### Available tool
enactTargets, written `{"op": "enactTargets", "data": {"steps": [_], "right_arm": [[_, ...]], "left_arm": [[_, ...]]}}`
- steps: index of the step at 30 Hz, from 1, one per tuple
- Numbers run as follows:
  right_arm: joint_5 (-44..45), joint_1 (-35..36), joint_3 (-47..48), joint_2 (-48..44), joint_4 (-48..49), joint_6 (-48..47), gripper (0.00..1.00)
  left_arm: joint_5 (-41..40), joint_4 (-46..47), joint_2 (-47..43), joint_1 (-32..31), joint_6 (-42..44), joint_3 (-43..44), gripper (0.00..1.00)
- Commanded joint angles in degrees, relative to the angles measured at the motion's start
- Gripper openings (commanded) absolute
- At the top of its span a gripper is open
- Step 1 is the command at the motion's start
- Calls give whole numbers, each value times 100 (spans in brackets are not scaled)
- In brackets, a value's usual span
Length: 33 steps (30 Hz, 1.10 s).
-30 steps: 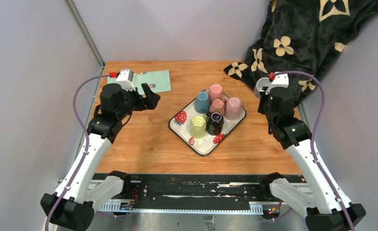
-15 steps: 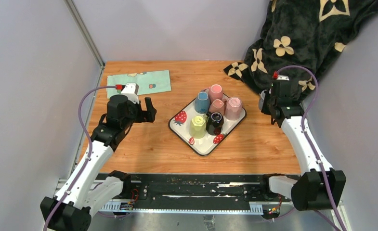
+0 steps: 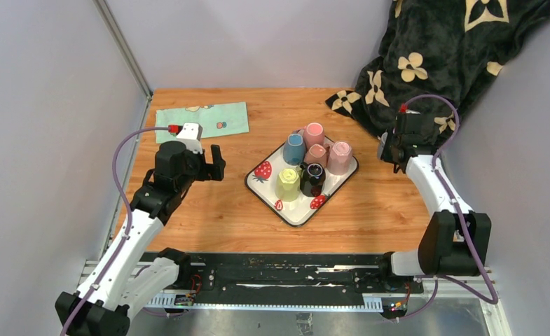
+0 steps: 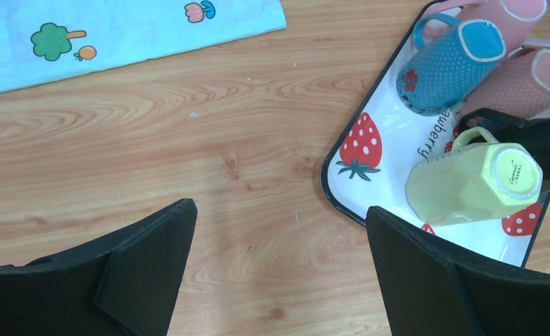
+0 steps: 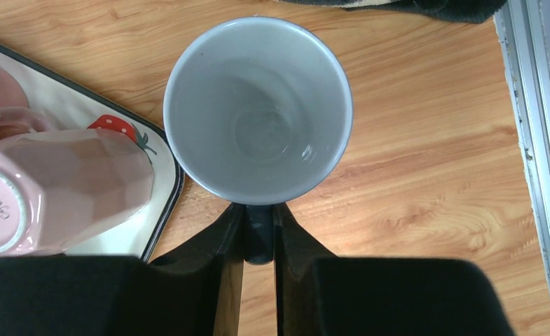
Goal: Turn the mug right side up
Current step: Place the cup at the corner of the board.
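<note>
With its arm folded back, your right gripper (image 5: 259,225) clenches the pale grey ceramic mug (image 5: 258,105) by its thin handle alone, so it may swivel.

Glossy glazed mug (image 5: 258,105), wood-grain table (image 4: 153,140), plush cloth blanket (image 3: 440,49)

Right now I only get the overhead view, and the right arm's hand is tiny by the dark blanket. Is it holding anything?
Observer: Yes, the right gripper is shut on the handle of a grey mug.
Operator: Which way up?
Observer: Mouth toward the wrist camera, the table behind it.
Operator: And the left hand?
Observer: The left gripper is open and empty, over the table beside the tray.
</note>
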Motion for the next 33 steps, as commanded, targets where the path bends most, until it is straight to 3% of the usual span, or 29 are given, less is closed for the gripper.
{"op": "enactTargets", "data": {"steps": [1,27,33], "right_arm": [[181,-63,115,157,467,32,0],[22,-177,270,1509,984,-347,0],[-43,-177,319,1675,840,-306,8]], "left_arm": [[-67,71,-118,-75,83,-6,100],[147,146,13,-85,66,-39,100],[164,162,32,-77,66,-50,100]]}}
